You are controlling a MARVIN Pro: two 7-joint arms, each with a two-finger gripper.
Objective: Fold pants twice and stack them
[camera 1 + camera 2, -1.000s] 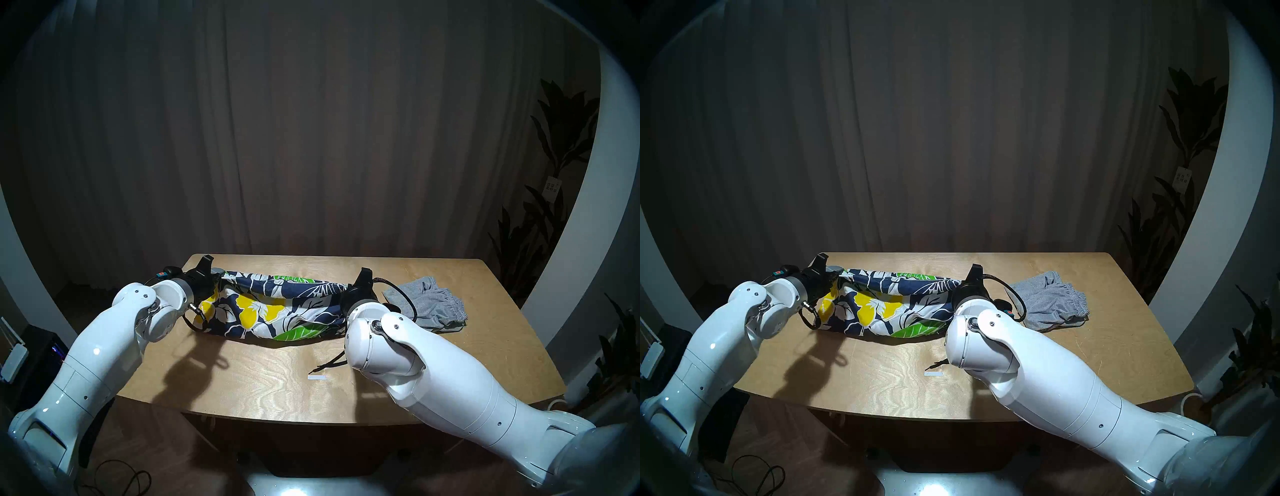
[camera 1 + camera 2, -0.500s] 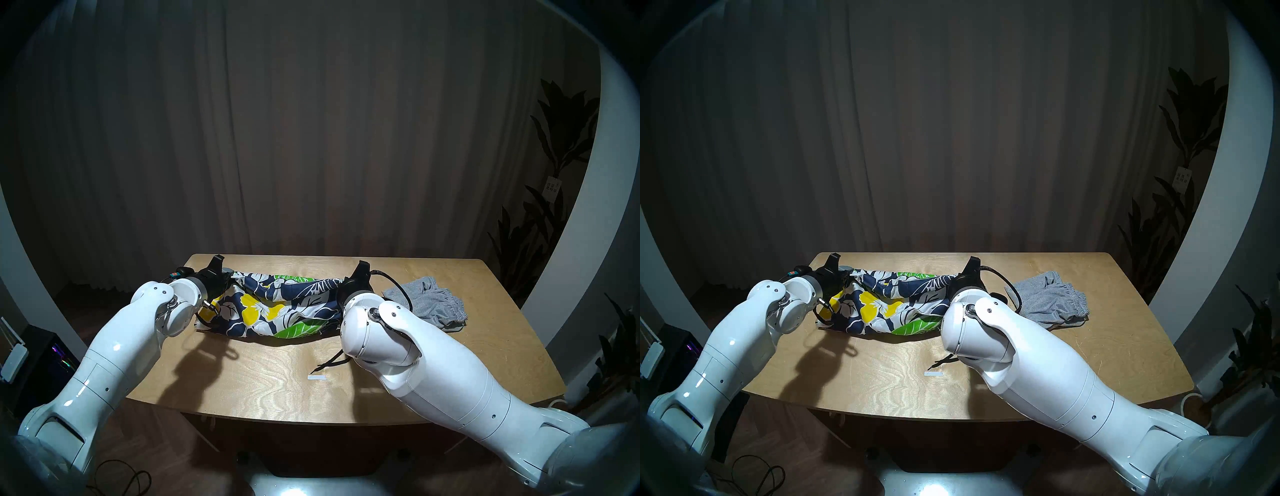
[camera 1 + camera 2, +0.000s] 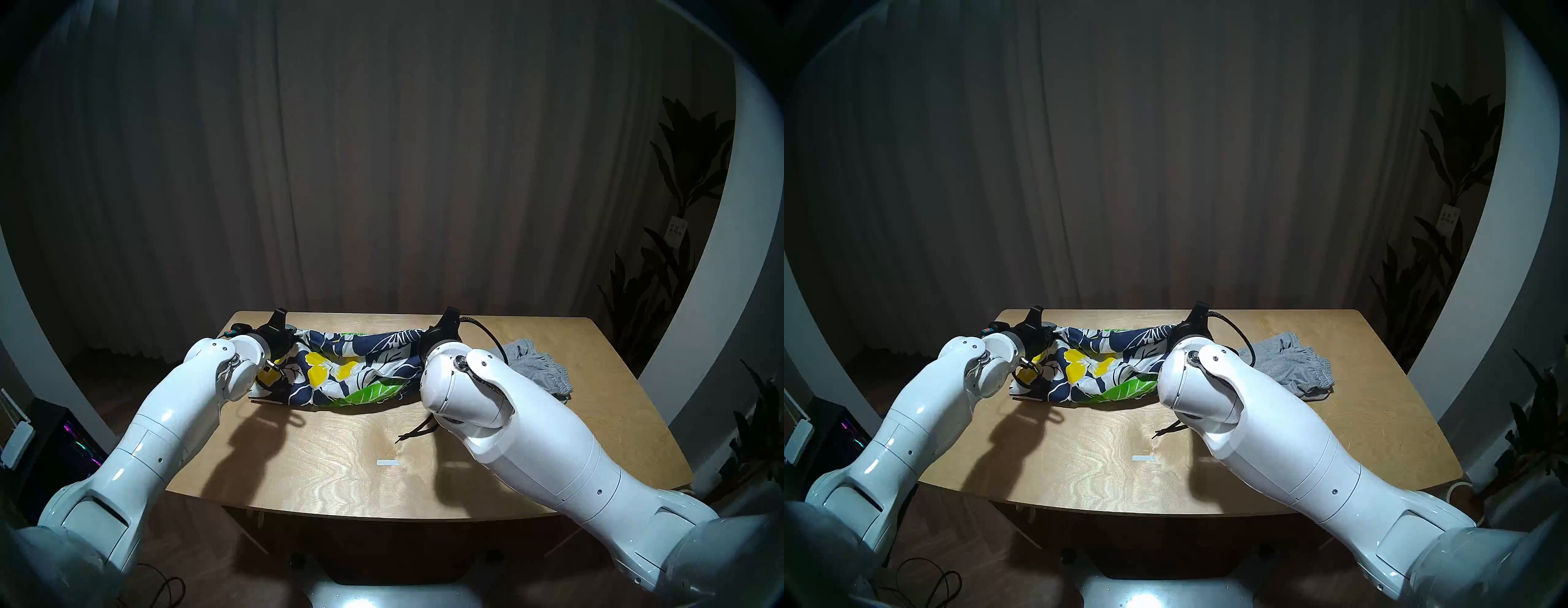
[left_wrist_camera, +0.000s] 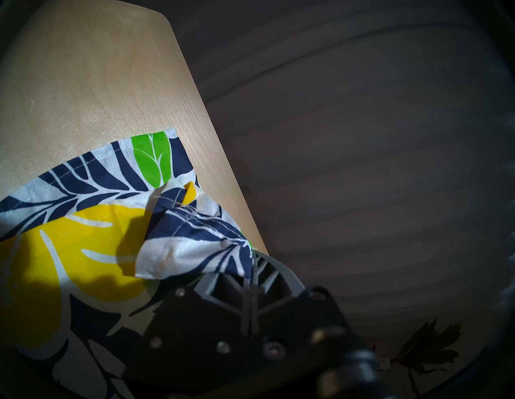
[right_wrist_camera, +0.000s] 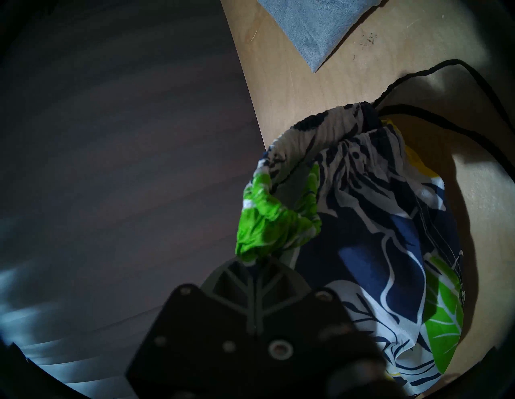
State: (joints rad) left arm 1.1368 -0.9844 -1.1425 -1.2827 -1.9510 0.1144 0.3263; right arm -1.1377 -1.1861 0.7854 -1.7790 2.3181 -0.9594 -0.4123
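From the head views you see the navy floral shorts [image 3: 352, 369] slung between both arms over the far half of the wooden table [image 3: 339, 475]; the heather-grey shorts [image 3: 539, 373] lie at the far right. In the left wrist view the left gripper [image 4: 252, 267] pinches a hem corner, jaws closed. In the right wrist view the right gripper [image 5: 257, 267] clamps the bunched waistband; the dark drawstring [image 5: 434, 111] trails across the table.

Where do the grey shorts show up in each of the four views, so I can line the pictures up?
Head stereo left: grey shorts right of centre on the table, partly behind the right arm.
Head stereo right: same place.
Left wrist: not in it.
Right wrist: a corner at the top edge.
Shared landmark: the floral shorts, in all four.
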